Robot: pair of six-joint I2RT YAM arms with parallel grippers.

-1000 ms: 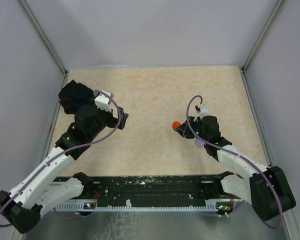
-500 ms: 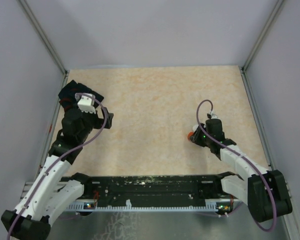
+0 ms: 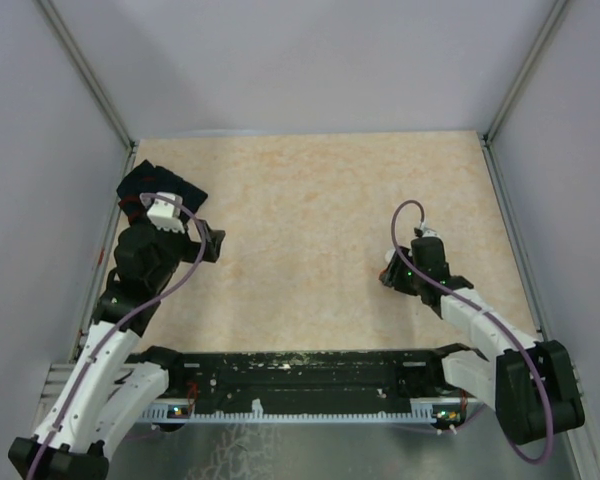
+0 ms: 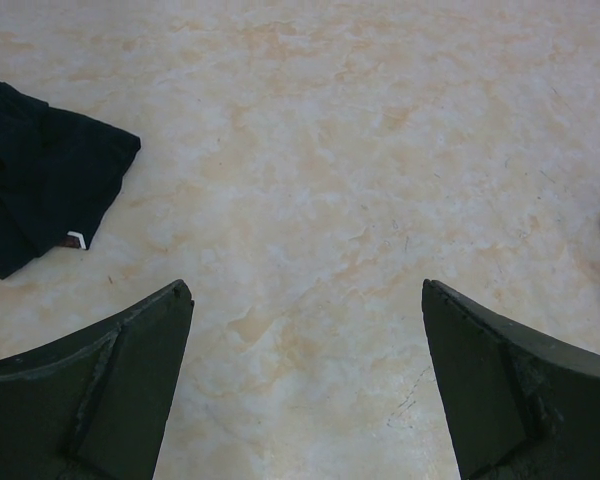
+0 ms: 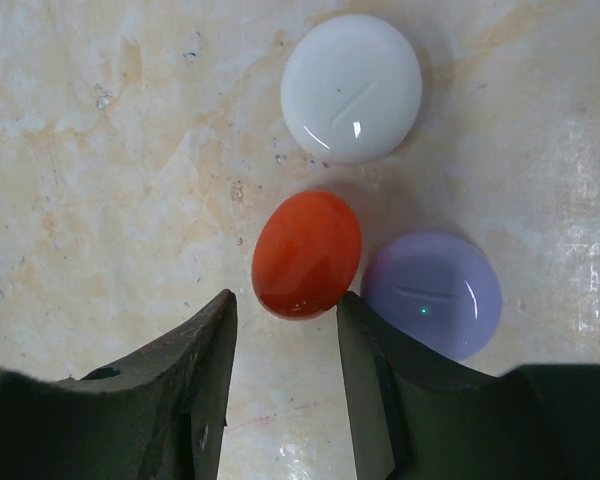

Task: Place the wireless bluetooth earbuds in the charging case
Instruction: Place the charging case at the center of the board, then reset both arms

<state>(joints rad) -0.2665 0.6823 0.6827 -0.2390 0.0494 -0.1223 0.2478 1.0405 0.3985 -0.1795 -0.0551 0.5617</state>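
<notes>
R gripper [image 5: 285, 395] jaws apart, tips just short of red disc [image 5: 307, 254], purple disc [image 5: 432, 293] beside it; L gripper [image 4: 305, 380] spread wide above table [image 4: 310, 150].

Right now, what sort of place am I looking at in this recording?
Probably a lab test cell for robots: plain grey walls with metal corner posts box in a beige marbled table, and a left arm and right arm are bolted to a black rail at its near edge.
</notes>
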